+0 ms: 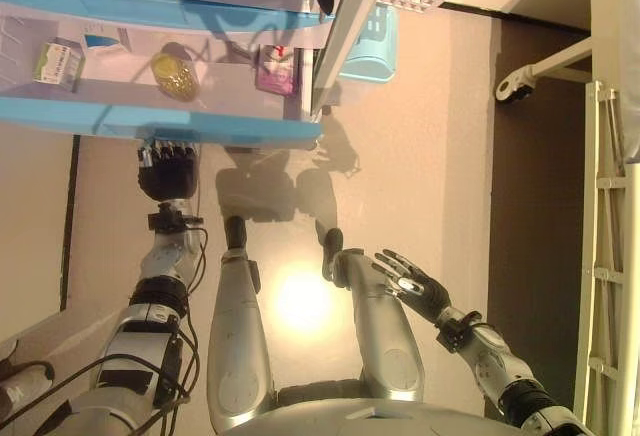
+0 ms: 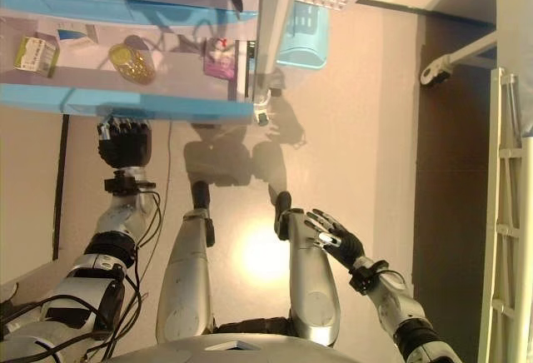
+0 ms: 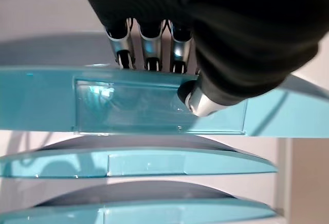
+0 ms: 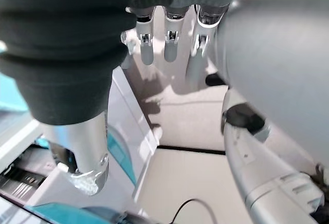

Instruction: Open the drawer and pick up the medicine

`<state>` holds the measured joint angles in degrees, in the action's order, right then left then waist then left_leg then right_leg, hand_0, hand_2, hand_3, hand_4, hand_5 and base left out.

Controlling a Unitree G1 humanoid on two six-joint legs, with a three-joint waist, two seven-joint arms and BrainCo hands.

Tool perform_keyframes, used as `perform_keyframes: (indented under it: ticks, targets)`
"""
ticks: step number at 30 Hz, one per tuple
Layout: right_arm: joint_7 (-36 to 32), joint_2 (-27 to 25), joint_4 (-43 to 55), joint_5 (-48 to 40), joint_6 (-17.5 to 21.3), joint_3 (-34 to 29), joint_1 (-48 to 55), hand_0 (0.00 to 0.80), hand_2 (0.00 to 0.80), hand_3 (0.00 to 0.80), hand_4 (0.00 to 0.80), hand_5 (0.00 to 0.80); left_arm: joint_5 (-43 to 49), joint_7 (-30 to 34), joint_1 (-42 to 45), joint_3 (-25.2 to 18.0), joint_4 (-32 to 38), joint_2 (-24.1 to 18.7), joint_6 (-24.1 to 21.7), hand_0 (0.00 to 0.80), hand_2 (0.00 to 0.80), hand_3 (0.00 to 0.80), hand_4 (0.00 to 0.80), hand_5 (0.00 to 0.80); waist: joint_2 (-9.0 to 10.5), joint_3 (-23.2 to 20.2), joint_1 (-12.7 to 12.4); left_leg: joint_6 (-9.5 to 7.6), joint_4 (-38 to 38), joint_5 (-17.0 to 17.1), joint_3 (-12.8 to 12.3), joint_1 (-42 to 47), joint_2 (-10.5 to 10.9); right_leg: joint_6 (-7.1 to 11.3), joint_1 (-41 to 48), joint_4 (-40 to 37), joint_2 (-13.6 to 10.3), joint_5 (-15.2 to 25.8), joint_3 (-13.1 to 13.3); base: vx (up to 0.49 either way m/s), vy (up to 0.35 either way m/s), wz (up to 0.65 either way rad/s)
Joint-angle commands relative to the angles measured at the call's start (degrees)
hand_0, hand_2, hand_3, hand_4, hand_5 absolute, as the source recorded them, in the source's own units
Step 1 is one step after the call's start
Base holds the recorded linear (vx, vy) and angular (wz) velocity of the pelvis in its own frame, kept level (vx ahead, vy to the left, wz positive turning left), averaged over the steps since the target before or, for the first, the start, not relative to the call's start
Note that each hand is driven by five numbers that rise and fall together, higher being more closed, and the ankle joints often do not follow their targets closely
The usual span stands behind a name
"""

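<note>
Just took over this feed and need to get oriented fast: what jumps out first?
The blue-fronted drawer is pulled open, with the left hand at its front edge, fingers curled on the handle. Inside lie a green box, a round yellow jar and a purple packet. The right hand hangs open and empty, low on the right, away from the drawer.

Head pair looking down, sharing the open drawer (image 1: 160, 121) just beyond the left hand (image 1: 167, 171); wrist cameras close behind their fingers.
</note>
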<state>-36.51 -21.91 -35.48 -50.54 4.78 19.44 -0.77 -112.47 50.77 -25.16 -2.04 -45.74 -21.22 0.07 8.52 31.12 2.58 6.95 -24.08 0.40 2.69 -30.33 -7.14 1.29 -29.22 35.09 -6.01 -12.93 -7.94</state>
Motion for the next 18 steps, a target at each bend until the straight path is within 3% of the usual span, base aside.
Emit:
perform_keyframes:
  ticks: [1, 7, 15, 18]
  targets:
    - [-0.62, 2.79, 2.86, 2.29, -2.33, 4.03, 6.17, 0.0, 0.0, 0.0, 0.0, 0.0, -0.53, 1.59, 5.51, 0.36, -3.84, 1.61, 3.68, 0.8, 0.8, 0.8, 0.8, 0.8, 2.26, -1.33, -1.85, -6.65, -4.78, -4.83, -3.46, -0.86, 2.35, -0.79, 0.5, -5.12, 1.92, 6.94, -0.4, -0.001, -0.053, 0.14]
    - [-0.55, 3.2, 4.5, 3.48, -2.93, 3.87, 7.24, 0.0, 0.0, 0.0, 0.0, 0.0, -0.53, 2.42, 12.19, -0.5, -7.66, 5.0, 5.47, 0.8, 0.8, 0.8, 0.8, 0.8, 2.9, -1.32, -3.34, -6.23, -3.45, -3.65, -2.13, -0.42, 2.2, -0.99, 1.39, -5.14, 2.62, 6.4, -1.87, 0.005, -0.064, 0.08]
    - [-1.23, 3.8, 3.81, 2.93, -1.32, 4.04, 8.49, 0.0, 0.0, 0.0, 0.0, 0.0, -0.31, -1.01, 18.13, -0.28, -11.76, 6.33, 7.75, 0.8, 0.8, 0.8, 0.8, 0.8, 3.33, -1.32, -5.39, -5.86, -2.08, -2.68, -0.86, -0.16, 1.65, -1.32, 2.55, -5.84, 2.4, 6.27, -4.36, 0.009, -0.066, 0.14]
    - [-1.6, 4.19, 2.74, 2.9, -0.55, 3.88, 8.74, 0.0, 0.0, 0.0, 0.0, 0.0, 0.62, -2.07, 19.16, -0.76, -13.89, 6.38, 8.22, 0.8, 0.8, 0.8, 0.8, 0.8, 3.42, -1.32, -5.9, -5.73, -3.24, -4.75, -0.16, 0.02, 1.96, -0.89, 2.89, -4.74, 2.29, 4.68, -4.37, 0.082, -0.032, 0.1]
